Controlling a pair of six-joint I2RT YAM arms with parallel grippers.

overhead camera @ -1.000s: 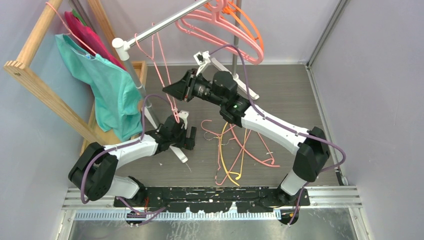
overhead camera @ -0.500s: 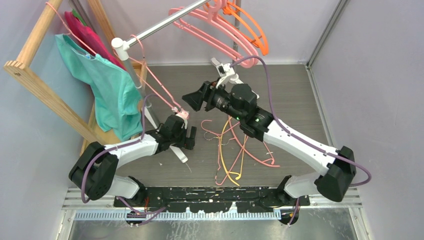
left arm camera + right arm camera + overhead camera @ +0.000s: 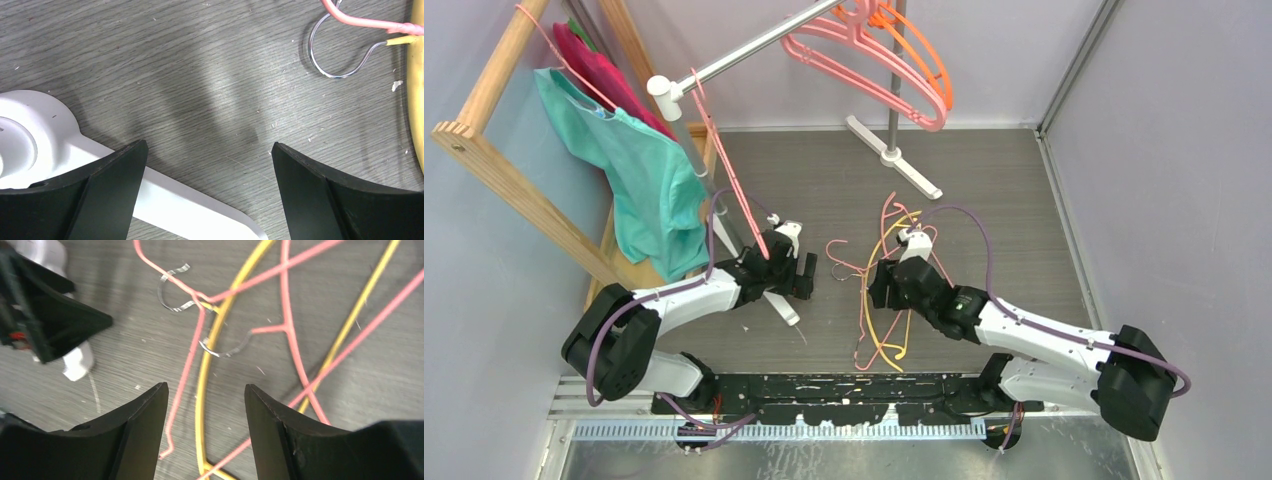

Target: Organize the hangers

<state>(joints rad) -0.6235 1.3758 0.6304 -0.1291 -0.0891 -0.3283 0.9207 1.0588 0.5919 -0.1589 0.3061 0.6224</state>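
Observation:
Thick pink and orange hangers (image 3: 894, 60) hang on the metal rail (image 3: 754, 45) at the back. One thin pink hanger (image 3: 724, 160) hangs from the rail's near end, and its lower part reaches down by my left wrist. Thin pink and yellow hangers (image 3: 894, 300) lie tangled on the floor. My right gripper (image 3: 879, 288) hovers low over this pile, open, with a yellow wire (image 3: 202, 380) and a pink wire (image 3: 186, 375) showing between its jaws (image 3: 205, 387). My left gripper (image 3: 802, 275) is open and empty (image 3: 207, 145) over bare floor, beside the rack's white foot (image 3: 45, 145). A metal hook (image 3: 340, 55) lies ahead of it.
A wooden frame (image 3: 494, 150) at the left carries teal and magenta garments (image 3: 639, 180) on a thin pink hanger. The rack's upright and far white foot (image 3: 894, 150) stand at the back. Walls close in on the left, back and right.
My right arm has swung down from near the rail to the floor pile and its jaws have opened. The thin pink hanger now hangs from the rail's end. The left arm has barely moved.

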